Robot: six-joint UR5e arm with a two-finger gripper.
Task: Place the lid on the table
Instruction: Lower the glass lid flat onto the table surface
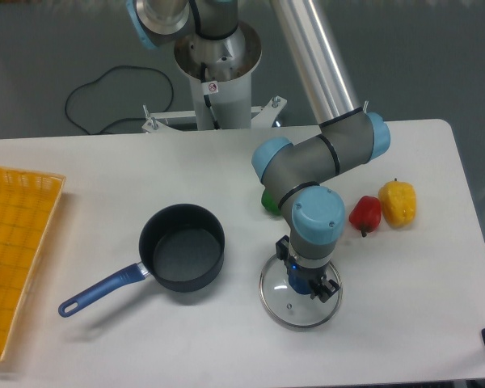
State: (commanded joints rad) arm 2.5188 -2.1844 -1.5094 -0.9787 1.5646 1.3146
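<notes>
The lid point(284, 305), round clear glass with a silver rim, lies flat on the white table point(404, 307) right of the saucepan. Its blue knob point(297, 283) is mostly hidden under my gripper. My gripper point(310, 287) points straight down over the lid's centre. Its dark fingers point(331, 290) stand spread on either side of the knob, so it looks open. The dark saucepan point(182, 246) with a blue handle point(101, 292) stands uncovered and empty at the table's middle.
A red pepper point(365, 213) and a yellow pepper point(398, 202) lie right of the arm. A green object point(268, 202) is partly hidden behind the arm's elbow. A yellow-orange grid tray point(12, 250) sits at the left edge. The robot base point(218, 73) stands at the back.
</notes>
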